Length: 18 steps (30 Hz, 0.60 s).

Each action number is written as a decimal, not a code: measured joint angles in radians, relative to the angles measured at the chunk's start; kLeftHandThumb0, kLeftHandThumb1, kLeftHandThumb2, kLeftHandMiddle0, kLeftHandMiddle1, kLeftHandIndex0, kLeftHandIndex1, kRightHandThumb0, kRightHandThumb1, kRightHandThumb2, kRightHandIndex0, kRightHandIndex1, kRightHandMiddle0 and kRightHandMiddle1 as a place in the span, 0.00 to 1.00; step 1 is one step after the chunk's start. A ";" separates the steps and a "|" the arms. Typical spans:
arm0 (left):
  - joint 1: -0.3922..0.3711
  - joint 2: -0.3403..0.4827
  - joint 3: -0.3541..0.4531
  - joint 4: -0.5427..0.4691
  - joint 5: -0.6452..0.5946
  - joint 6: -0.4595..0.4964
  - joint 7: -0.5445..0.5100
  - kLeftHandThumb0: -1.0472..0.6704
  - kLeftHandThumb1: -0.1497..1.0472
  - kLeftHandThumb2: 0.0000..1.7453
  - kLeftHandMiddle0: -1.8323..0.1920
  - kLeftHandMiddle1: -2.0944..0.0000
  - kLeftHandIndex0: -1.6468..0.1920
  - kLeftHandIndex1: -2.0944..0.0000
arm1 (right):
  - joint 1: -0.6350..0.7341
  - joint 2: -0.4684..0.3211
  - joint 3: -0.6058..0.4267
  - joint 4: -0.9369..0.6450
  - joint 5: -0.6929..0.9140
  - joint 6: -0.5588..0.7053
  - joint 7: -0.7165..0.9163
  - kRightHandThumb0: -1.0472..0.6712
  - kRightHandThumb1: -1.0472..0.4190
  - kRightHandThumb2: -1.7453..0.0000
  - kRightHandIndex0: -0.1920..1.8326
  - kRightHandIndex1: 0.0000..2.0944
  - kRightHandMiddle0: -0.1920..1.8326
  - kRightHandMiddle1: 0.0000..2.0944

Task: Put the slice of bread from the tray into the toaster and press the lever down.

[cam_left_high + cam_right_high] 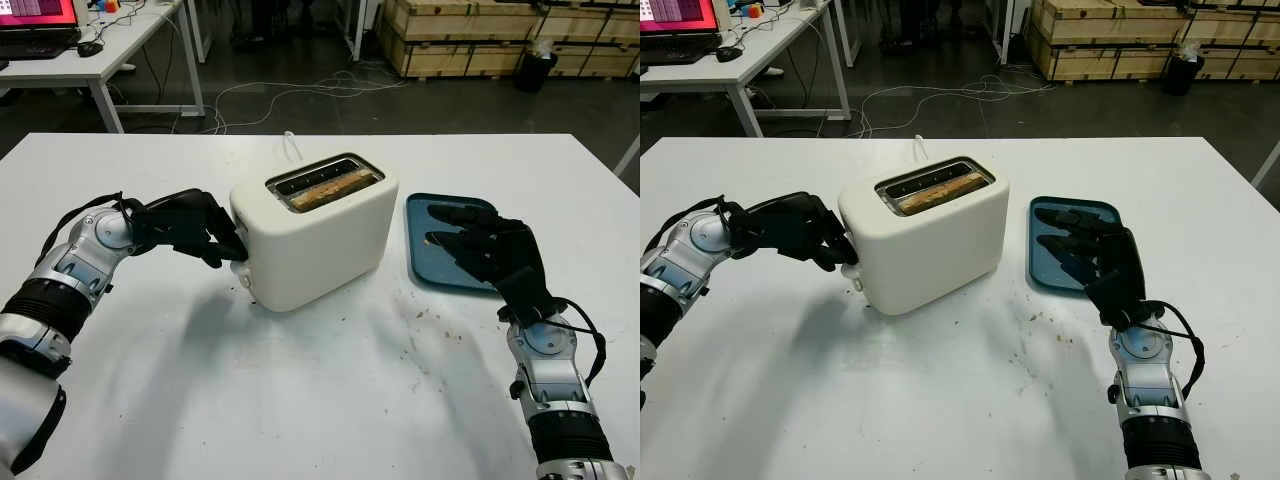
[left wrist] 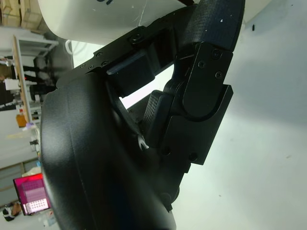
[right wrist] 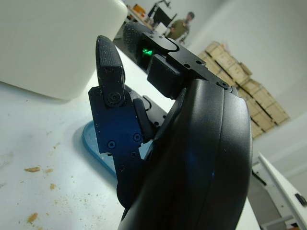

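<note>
Left hand (image 1: 200,232) curled at the toaster (image 1: 315,232) lever (image 1: 240,263) — stiff, sprung; push its tip. Bread (image 1: 325,188) already slotted — right hand (image 1: 490,250) open over the tray (image 1: 425,205).

matt cream toaster (image 1: 318,238), smooth blue plastic tray (image 1: 425,262).

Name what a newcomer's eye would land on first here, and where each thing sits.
The cream toaster stands mid-table with the slice of bread in one slot. The left hand is at the toaster's end, at the lever. The right hand, open, is over the blue tray beside the toaster.
</note>
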 measured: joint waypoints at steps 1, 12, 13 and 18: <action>0.001 0.002 0.000 -0.006 0.001 0.001 0.000 0.00 0.89 0.01 0.18 0.98 0.14 0.99 | 0.000 0.000 0.000 0.000 0.000 0.000 0.000 0.35 0.09 0.92 0.65 0.03 0.59 0.00; 0.023 0.023 0.006 -0.080 0.004 0.043 0.013 0.00 0.87 0.01 0.14 0.66 0.06 0.74 | 0.000 0.000 0.000 0.000 0.000 0.000 0.000 0.36 0.09 0.91 0.65 0.03 0.59 0.00; 0.029 0.029 0.007 -0.097 0.008 0.048 0.028 0.00 0.88 0.01 0.13 0.62 0.05 0.71 | 0.000 0.000 0.000 0.000 0.000 0.000 0.000 0.36 0.09 0.92 0.65 0.03 0.59 0.00; 0.106 0.043 0.029 -0.206 0.062 0.056 0.220 0.00 0.89 0.18 0.13 0.36 0.04 0.48 | 0.000 0.000 0.000 0.000 0.000 0.000 0.000 0.35 0.09 0.91 0.65 0.03 0.59 0.00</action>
